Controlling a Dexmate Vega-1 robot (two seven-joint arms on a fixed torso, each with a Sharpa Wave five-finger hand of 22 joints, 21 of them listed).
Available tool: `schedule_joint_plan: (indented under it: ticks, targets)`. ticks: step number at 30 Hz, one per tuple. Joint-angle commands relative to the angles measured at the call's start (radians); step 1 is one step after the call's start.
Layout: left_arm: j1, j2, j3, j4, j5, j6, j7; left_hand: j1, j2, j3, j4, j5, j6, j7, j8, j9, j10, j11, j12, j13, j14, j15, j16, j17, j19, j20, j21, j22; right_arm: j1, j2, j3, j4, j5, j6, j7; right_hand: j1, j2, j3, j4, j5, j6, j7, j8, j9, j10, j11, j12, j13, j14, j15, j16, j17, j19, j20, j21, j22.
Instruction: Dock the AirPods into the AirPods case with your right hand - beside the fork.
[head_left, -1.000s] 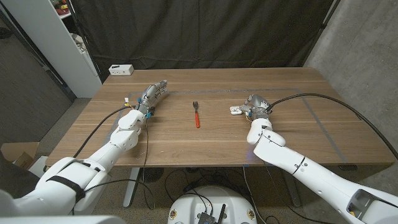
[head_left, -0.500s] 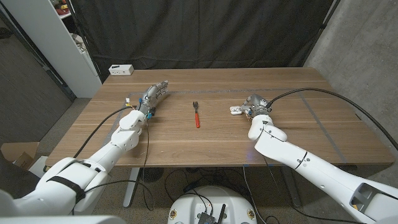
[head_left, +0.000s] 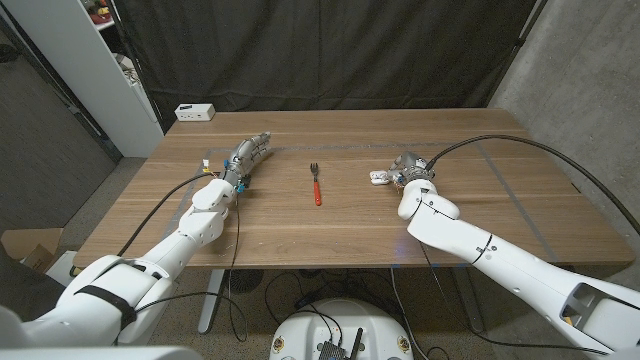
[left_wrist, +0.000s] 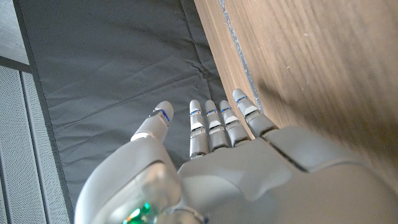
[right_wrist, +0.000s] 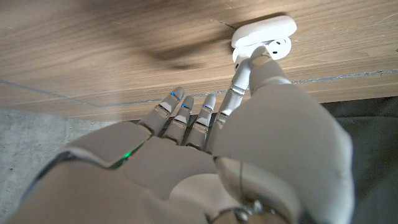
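On the table, right side: the robot's right hand (head_left: 408, 167) sits just beside the small white rounded AirPods case (head_left: 379, 178), which lies to the right of the fork, well apart from it.
Right hand up close: the right wrist view shows what the head view cannot, the right hand (right_wrist: 205, 124) with its thumb and index fingertips brought together at the case; it holds an earbud between them.
Case: the white case (right_wrist: 264, 32) lies open on the wood, lid tipped back, with a dark-tipped earbud showing at its mouth.
Hard to tell: whether the earbud is fully seated cannot be made out; the thumb hides part of the case.
Middle: a red-handled metal fork (head_left: 316, 182) lies on the brown wooden table (head_left: 330, 225), tines pointing away from the robot.
Left side: the left hand (head_left: 246, 155) rests with fingers extended.
Left wrist view: the left hand (left_wrist: 211, 134) has straight fingers, close together, empty.
Far corner: a small white box (head_left: 195, 112).
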Motion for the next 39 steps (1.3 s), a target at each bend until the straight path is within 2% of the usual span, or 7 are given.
schedule_joint_plan:
  ticks: [1, 10, 24, 33, 39]
  targets:
    - [-0.005, -0.004, 0.005, 0.008, 0.002, 0.006, 0.0, 0.013, -0.003, 0.003, -0.004, 0.005, 0.006, -0.001, -0.006, 0.004, 0.009, -0.002, 0.004, 0.004, 0.006, -0.03, -0.001, -0.001, 0.007, -0.002, -0.001, 0.005, 0.018, 0.01, -0.005, 0.018, 0.022, -0.007, -0.017, 0.016, -0.004, 0.012, 0.001, 0.012, -0.013, 0.006, 0.009, 0.05, 0.007, 0.006, 0.01, 0.007, 0.004, -0.11, 0.006, 0.008, 0.007, -0.006, 0.005, 0.001]
    - [-0.006, -0.003, 0.006, 0.007, 0.003, 0.013, 0.001, 0.013, -0.002, 0.003, -0.004, 0.005, 0.006, -0.001, -0.007, 0.004, 0.007, 0.0, 0.003, 0.005, 0.006, -0.03, -0.001, -0.001, 0.008, -0.003, -0.003, 0.005, 0.023, 0.024, -0.007, 0.051, 0.03, 0.019, -0.035, 0.018, -0.004, 0.019, 0.004, 0.015, -0.018, 0.005, 0.016, 0.05, 0.013, 0.012, 0.019, 0.016, 0.011, -0.11, 0.009, 0.016, 0.012, -0.003, 0.007, 0.001]
    - [0.005, 0.003, 0.001, -0.004, -0.001, 0.011, 0.003, 0.014, -0.002, 0.001, -0.005, 0.006, 0.011, 0.0, -0.007, 0.004, 0.008, -0.003, 0.002, 0.006, 0.006, -0.03, -0.001, -0.001, 0.009, -0.003, -0.005, 0.005, 0.035, 0.028, -0.013, 0.073, 0.037, 0.038, -0.036, 0.031, -0.005, 0.034, 0.002, 0.022, -0.029, 0.022, 0.035, 0.065, 0.015, 0.014, 0.03, 0.031, 0.017, -0.112, 0.007, 0.024, 0.018, -0.006, 0.008, 0.001]
    - [0.025, 0.013, -0.001, -0.038, 0.0, 0.023, 0.02, 0.015, -0.002, 0.001, -0.005, 0.006, 0.013, 0.001, -0.007, 0.005, 0.008, -0.001, 0.002, 0.006, 0.006, -0.029, -0.002, -0.001, 0.009, -0.003, -0.006, 0.005, 0.043, 0.032, -0.017, 0.082, 0.041, 0.057, -0.028, 0.038, -0.001, 0.043, 0.003, 0.027, -0.043, 0.034, 0.043, 0.073, 0.017, 0.013, 0.037, 0.039, 0.022, -0.113, 0.007, 0.029, 0.022, -0.009, 0.008, 0.001]
    - [0.04, 0.025, -0.001, -0.071, 0.003, 0.039, 0.038, 0.017, -0.002, 0.0, -0.006, 0.006, 0.014, -0.001, -0.008, 0.005, 0.008, -0.004, 0.001, 0.006, 0.006, -0.03, -0.002, -0.001, 0.01, -0.003, -0.006, 0.005, 0.039, 0.024, -0.015, 0.053, 0.047, 0.037, -0.016, 0.006, -0.023, 0.03, 0.015, 0.014, -0.033, 0.019, 0.044, 0.05, 0.015, 0.022, 0.041, 0.047, 0.034, -0.11, 0.01, 0.037, 0.036, -0.01, 0.011, 0.001]
